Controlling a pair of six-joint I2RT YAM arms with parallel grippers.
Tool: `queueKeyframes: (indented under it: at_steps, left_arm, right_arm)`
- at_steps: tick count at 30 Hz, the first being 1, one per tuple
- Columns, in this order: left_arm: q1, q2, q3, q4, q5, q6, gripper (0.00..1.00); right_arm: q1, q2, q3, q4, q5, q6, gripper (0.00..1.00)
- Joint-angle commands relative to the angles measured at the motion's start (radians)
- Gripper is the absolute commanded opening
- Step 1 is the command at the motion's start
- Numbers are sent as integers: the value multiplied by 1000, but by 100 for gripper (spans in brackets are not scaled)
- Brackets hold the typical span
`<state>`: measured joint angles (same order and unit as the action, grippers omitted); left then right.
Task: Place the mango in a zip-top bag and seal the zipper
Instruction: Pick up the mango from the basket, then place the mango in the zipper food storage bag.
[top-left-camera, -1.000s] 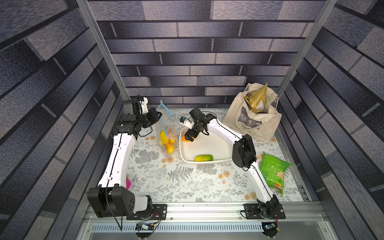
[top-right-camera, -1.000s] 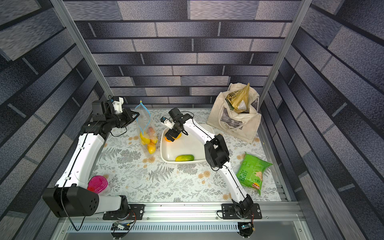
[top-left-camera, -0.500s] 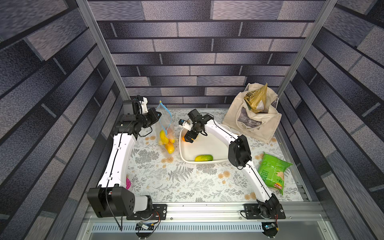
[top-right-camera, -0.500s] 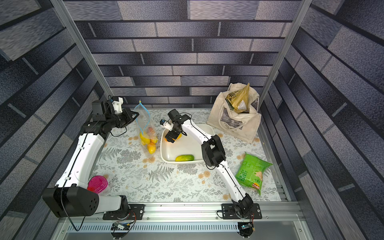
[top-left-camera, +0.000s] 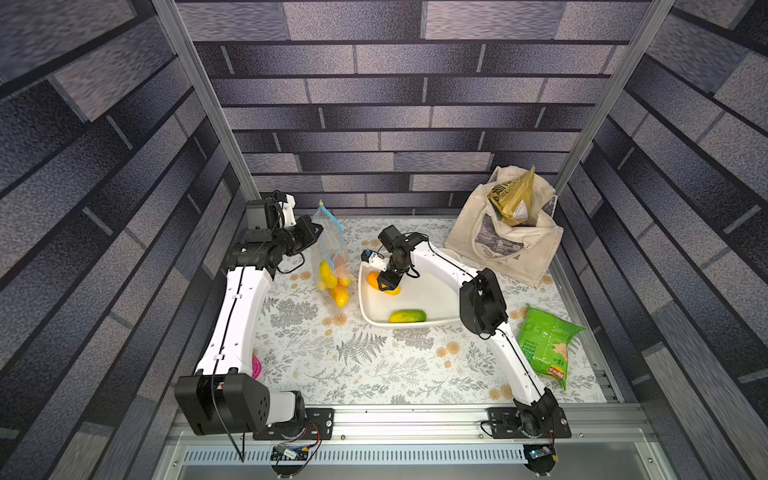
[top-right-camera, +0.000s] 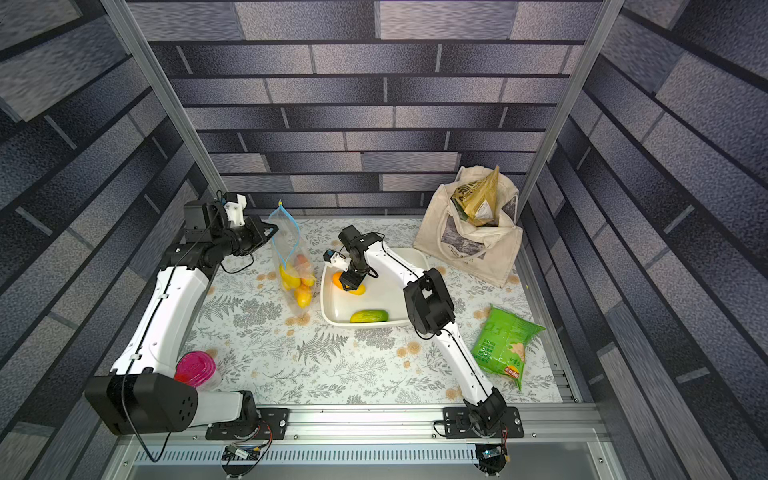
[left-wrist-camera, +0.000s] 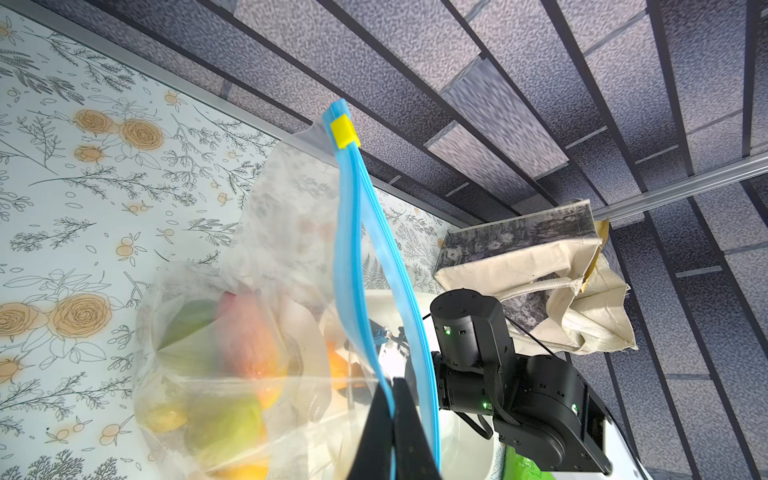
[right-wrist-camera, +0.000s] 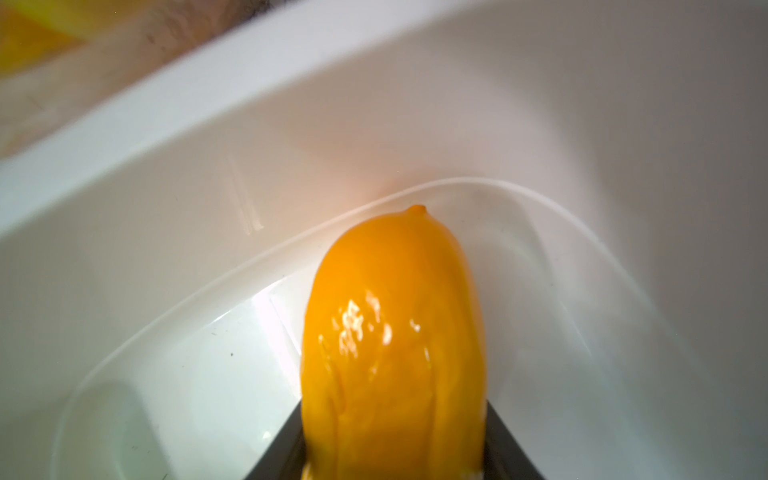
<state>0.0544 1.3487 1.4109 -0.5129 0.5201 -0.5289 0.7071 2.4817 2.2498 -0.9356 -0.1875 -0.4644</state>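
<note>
On the left, our left gripper (left-wrist-camera: 392, 395) is pinched shut on one lip of the zipper (left-wrist-camera: 353, 232), holding the zip-top bag (top-left-camera: 328, 249) up with its mouth parted only in a narrow slit. To the right, in the white tray (top-left-camera: 436, 291), our right gripper (top-left-camera: 384, 286) presses its jaws on both sides of the glossy mango (right-wrist-camera: 395, 332). We fear the slick skin may slip on lifting, or the mango may snag the narrow mouth and tug the strip free.
</note>
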Motion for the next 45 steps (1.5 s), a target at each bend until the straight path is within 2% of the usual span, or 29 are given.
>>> queueKeyframes:
  at_steps: [1, 3, 5, 7, 11, 15, 17, 19, 23, 28, 31, 35, 37, 40, 45]
  left_arm:
    - [4, -16, 13, 18, 13, -6, 0]
    - [2, -14, 11, 17, 15, -9, 0]
    - [-2, -13, 9, 18, 14, -6, 0]
    - [-5, -11, 7, 17, 13, -6, 0]
    - [-11, -6, 7, 22, 15, -8, 0]
    - [-11, -2, 7, 22, 15, -4, 0]
    - [-11, 0, 7, 26, 17, -8, 0]
    - [-11, 0, 7, 28, 17, -11, 0]
    - [-11, 0, 16, 21, 15, -3, 0]
    - [-10, 10, 42, 13, 35, -3, 0]
    - [-10, 18, 54, 9, 51, -3, 0]
    - [-7, 10, 54, 7, 37, 3, 0]
    - [-6, 12, 55, 8, 34, 1, 0]
    - [-3, 17, 57, 4, 28, 3, 0]
    - [7, 13, 49, -1, 14, 4, 0]
  right_arm:
    - [3, -74, -31, 27, 41, 108, 27]
    - [-2, -135, -48, 81, 55, 228, 28]
    - [-11, -238, -87, 159, 23, 359, 21]
    - [-10, -347, -161, 273, 46, 495, 18]
    - [-1, -503, -211, 450, 28, 760, 15]
    - [51, -542, -207, 640, 27, 947, 15]
    - [85, -517, -184, 732, 48, 1009, 16]
    - [109, -447, -97, 743, 73, 1060, 16]
    - [140, -305, 67, 721, 126, 1097, 15]
    - [165, -162, 242, 688, 125, 1100, 14]
    - [176, -122, 293, 640, 136, 1079, 15]
    - [184, -126, 275, 594, 139, 1037, 20]
    - [191, -136, 264, 579, 119, 1004, 27]
    - [201, -165, 243, 527, 124, 936, 47]
    - [202, -258, 144, 495, 151, 870, 71]
